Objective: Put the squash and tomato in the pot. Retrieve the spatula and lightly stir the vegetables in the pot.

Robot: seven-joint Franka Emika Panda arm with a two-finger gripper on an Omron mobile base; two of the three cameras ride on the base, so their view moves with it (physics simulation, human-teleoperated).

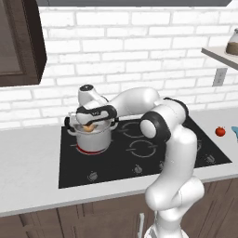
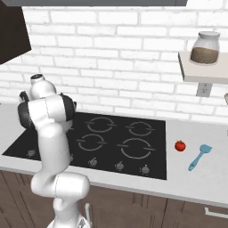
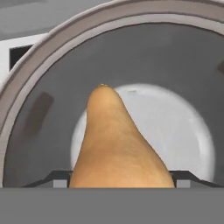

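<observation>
Gripper [image 1: 89,124] sits over the pot [image 1: 93,138] on the near-left burner, fingers pinching the squash [image 3: 118,144] just inside the rim, above the pot floor. Tomato [image 2: 180,145] sits on the counter right of the cooktop, spatula [image 2: 199,156] just beside it.

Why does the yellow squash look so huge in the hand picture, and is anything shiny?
In the hand view the tan-yellow squash sits right against the camera, so it looms; a pale glare patch lights the floor of the shiny steel pot. In the left base view the pot looks small and sharp.
</observation>
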